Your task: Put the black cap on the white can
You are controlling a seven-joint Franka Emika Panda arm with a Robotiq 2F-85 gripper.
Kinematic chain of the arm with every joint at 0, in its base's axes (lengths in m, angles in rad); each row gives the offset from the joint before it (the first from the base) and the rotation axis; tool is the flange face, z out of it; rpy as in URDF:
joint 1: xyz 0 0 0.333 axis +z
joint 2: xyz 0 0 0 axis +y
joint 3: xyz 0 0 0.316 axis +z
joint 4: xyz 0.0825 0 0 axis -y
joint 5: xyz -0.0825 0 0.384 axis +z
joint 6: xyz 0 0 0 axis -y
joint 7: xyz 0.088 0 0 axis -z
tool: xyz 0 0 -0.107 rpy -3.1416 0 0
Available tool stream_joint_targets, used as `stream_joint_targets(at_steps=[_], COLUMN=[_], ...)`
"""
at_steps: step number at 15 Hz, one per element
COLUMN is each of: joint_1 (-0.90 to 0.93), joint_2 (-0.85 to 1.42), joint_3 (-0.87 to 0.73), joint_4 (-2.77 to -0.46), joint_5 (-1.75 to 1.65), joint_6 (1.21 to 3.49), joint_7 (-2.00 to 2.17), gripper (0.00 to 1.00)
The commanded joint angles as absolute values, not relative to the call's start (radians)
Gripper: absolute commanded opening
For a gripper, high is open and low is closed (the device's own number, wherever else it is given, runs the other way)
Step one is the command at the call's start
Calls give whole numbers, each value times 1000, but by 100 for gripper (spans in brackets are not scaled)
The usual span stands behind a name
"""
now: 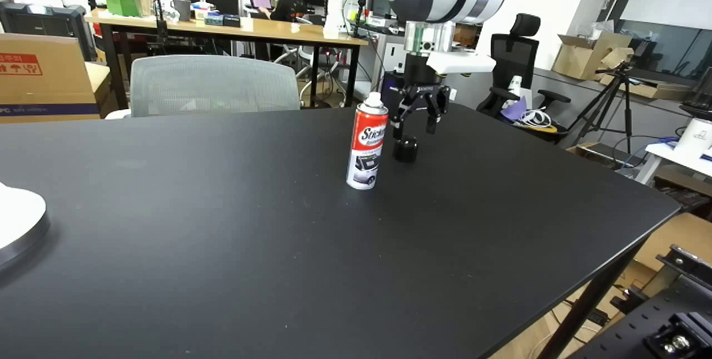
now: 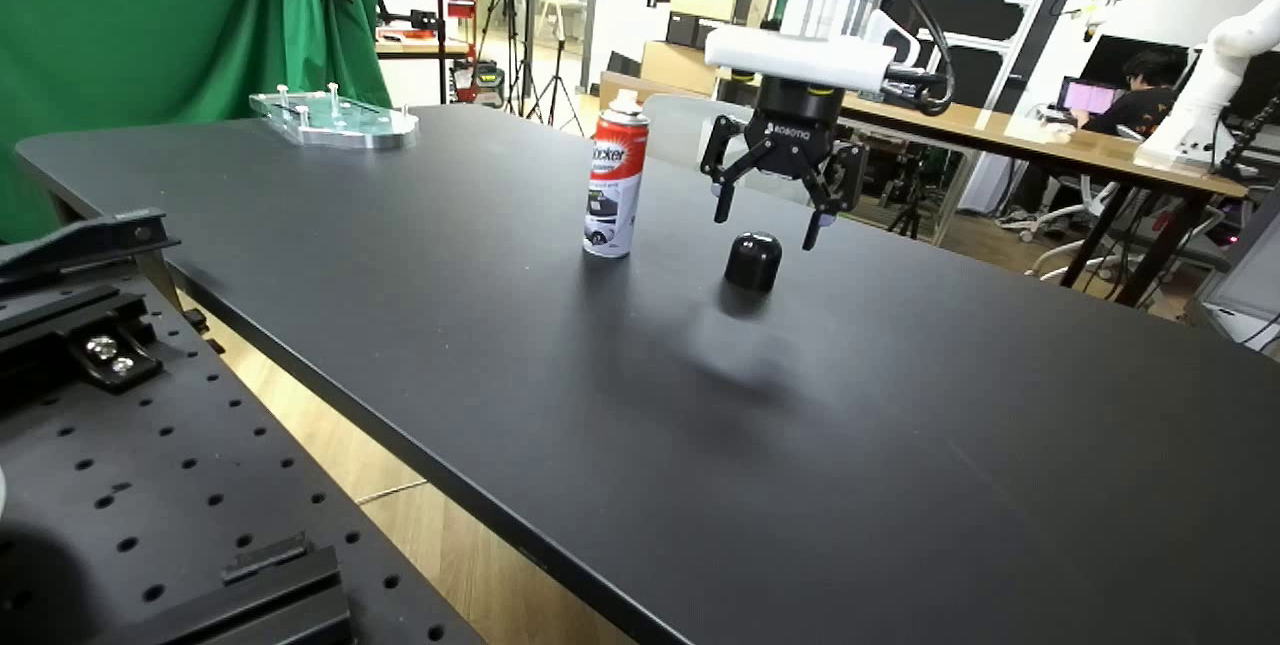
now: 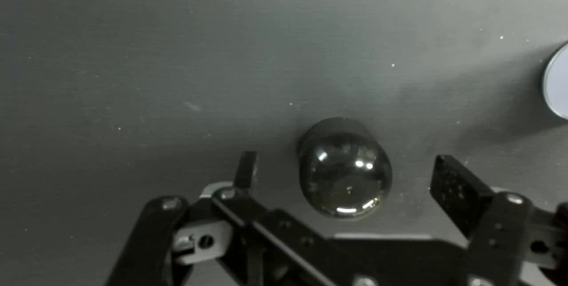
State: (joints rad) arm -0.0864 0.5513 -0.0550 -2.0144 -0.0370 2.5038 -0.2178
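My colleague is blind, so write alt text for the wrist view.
A glossy, domed black cap sits on a dark tabletop, seen between the fingers of an open gripper. Part of the white can shows at the right edge.

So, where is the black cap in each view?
In an exterior view: black cap, just right of center.
In an exterior view: black cap, just right of center.
Wrist view: black cap, lower right of center.
Shared landmark: white can, left of cap in both exterior views, cut off at wrist view's right edge.
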Motion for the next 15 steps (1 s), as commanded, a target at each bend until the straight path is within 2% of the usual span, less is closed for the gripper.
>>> stream_joint_targets(at_steps=[1,3,4,5,6,11,15], joint_1=[-88,-88,-89,-89,-89,-89,-62], joint_2=[602,622,630,637,643,648,581], joint_3=[-53,-53,-51,-51,-51,-46,-57], joint_4=[-1950,-1927,-1919,-1910,-1903,-1892,-1941], joint_5=[-51,-52,-50,-51,-50,-52,-85], joint_6=[2496,2491,2494,2493,2493,2492,2491], joint_7=[-185,-185,-186,-187,-188,-196,-183], gripper=[100,100,75,73,67,32,32])
